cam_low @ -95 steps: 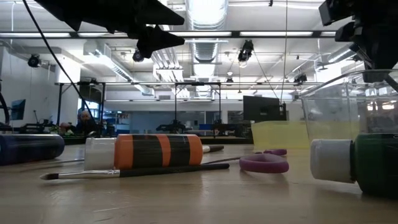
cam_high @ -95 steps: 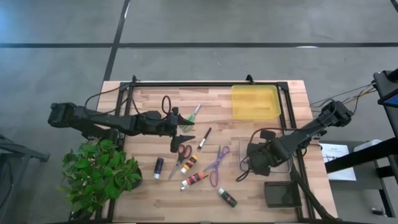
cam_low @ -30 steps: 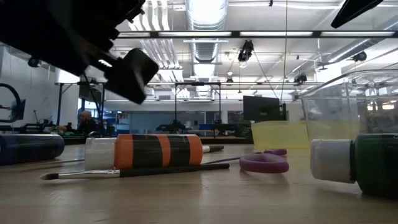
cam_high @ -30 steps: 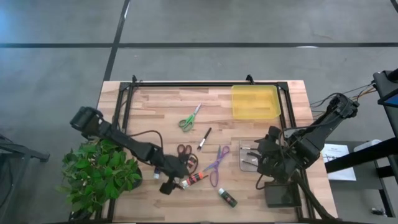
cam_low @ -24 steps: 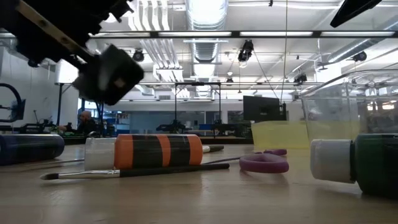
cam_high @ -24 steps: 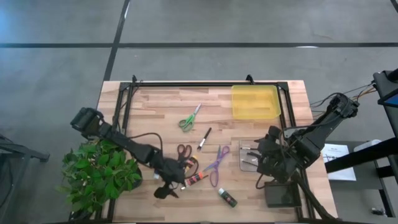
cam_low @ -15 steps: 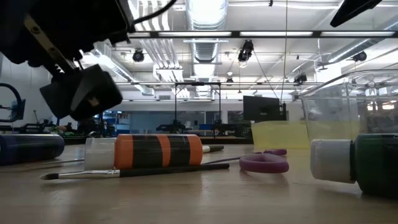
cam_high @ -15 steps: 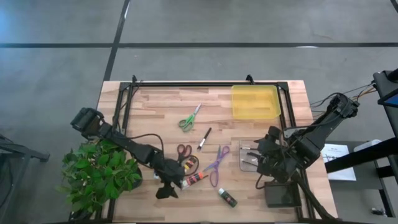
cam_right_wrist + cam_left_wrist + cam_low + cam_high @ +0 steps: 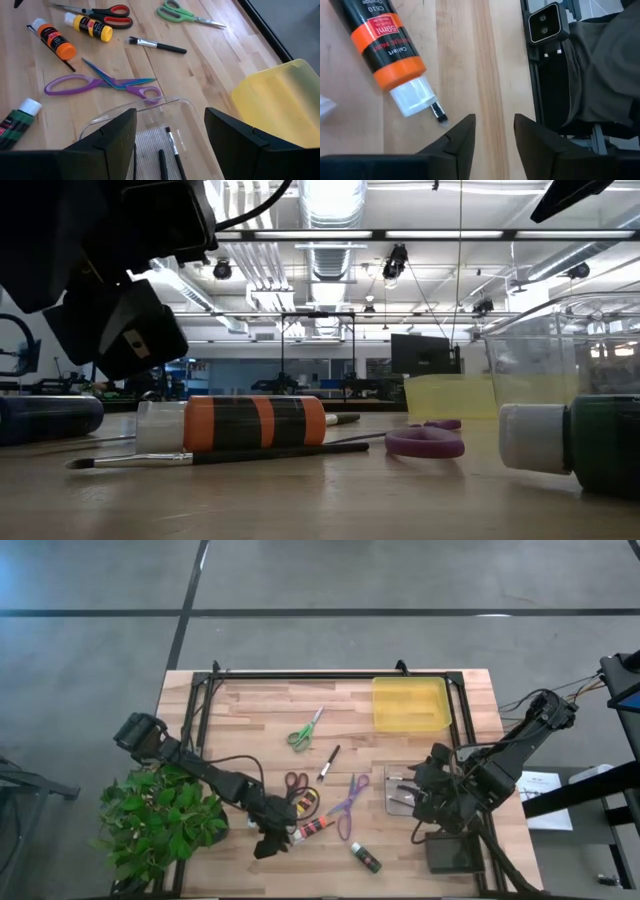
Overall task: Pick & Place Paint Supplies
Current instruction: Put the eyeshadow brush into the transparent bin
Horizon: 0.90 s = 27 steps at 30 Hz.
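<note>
Butcher-block wooden table [image 9: 420, 830] stands on a grey concrete floor [image 9: 400, 575] crossed by dark seam lines. A leafy potted plant [image 9: 160, 822] sits at one corner of the table. Beyond, an open hall with exposed ceiling ductwork [image 9: 330, 255] and strip lights [image 9: 330, 195]; distant furnishings appear to be workbenches.

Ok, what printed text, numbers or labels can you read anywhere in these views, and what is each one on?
On the black-and-orange paint tube with the white cap, left wrist view:
"60ml"
"C810"
"Orange"
"PAINT"; the word before it is blurred.
Labels on the yellow paint tube and green paint tube are too small to read.
</note>
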Each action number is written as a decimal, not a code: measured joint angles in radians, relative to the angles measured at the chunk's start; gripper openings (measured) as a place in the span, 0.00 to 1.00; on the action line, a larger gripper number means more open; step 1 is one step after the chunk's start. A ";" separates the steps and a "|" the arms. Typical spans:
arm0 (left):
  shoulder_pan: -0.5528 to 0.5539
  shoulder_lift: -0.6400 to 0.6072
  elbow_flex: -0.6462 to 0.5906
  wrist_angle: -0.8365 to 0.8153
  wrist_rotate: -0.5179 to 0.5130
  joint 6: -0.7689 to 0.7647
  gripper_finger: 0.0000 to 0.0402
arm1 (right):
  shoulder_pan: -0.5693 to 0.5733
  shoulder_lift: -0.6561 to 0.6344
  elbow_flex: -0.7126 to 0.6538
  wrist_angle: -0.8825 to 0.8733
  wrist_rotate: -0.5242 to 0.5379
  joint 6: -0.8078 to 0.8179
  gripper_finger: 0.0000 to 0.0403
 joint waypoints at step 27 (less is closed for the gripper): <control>-0.010 0.231 0.156 -0.134 -0.021 -0.027 0.35 | 0.007 0.000 0.000 0.011 0.000 -0.010 0.58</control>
